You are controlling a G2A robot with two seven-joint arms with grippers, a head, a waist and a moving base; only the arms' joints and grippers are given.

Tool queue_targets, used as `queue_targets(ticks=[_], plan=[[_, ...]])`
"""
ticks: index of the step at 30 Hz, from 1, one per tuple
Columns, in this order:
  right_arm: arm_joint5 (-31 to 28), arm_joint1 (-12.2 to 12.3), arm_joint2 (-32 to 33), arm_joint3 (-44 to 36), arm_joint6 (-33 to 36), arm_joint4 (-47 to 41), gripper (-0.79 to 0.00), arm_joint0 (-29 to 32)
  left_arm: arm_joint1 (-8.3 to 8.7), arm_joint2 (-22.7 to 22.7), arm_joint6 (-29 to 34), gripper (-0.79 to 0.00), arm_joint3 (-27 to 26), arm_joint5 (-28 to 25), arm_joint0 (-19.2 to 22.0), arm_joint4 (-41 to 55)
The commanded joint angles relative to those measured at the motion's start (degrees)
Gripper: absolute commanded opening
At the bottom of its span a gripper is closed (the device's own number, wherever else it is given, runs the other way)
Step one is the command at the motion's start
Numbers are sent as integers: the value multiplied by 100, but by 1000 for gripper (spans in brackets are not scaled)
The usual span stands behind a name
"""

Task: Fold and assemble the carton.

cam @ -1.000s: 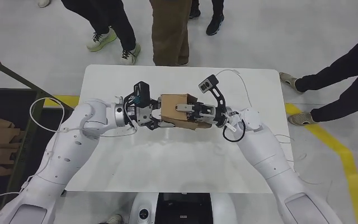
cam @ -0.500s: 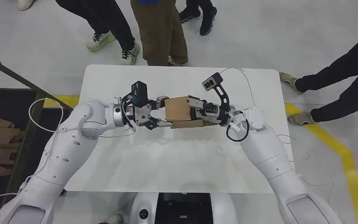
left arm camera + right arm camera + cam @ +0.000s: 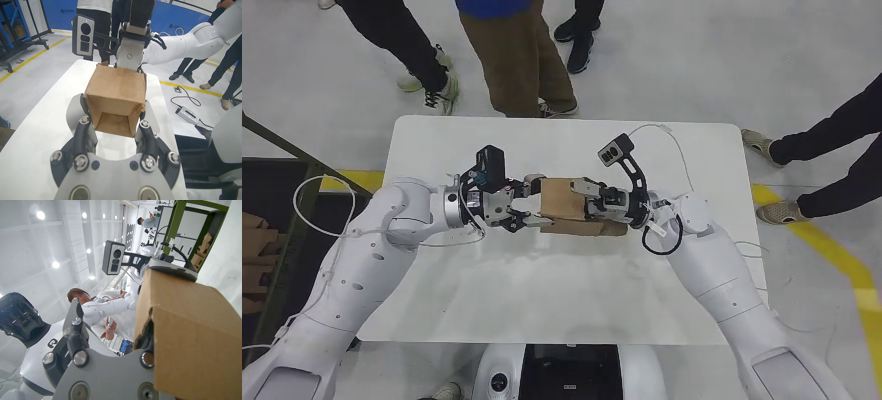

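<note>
White table [image 3: 442, 290] beneath brown carton [image 3: 564, 197]

The carton [image 3: 564, 198] is squared up between the left gripper [image 3: 527, 204] and right gripper [image 3: 589, 206]; its splayed top flap is folded flat since a second ago.

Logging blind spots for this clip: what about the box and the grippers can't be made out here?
- Far-end flaps of the box: left wrist view, behind the right gripper.
- Whether the box touches the table: top view, its own body covers the underside.
- How the right gripper holds the box: right wrist view, the box wall covers it.
</note>
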State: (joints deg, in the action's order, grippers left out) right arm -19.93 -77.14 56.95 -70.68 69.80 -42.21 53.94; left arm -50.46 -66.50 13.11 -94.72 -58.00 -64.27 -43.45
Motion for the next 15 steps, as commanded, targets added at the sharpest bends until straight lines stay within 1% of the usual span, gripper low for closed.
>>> queue_targets(ticks=[1, 7, 9, 15], plan=[[12, -5, -9, 9, -7, -2, -148, -2, 3, 23, -3, -283, 5, 0, 9, 12], [56, -25, -61, 30, -17, 14, -157, -23, 8, 83, -19, -265, -21, 0, 60, 18], [64, -37, -90, 26, -19, 16, -172, -39, 10, 100, -24, -262, -26, 0, 79, 13], [69, -67, -143, 70, -18, -7, -166, -89, 14, 155, -20, -259, -8, 0, 126, 15]])
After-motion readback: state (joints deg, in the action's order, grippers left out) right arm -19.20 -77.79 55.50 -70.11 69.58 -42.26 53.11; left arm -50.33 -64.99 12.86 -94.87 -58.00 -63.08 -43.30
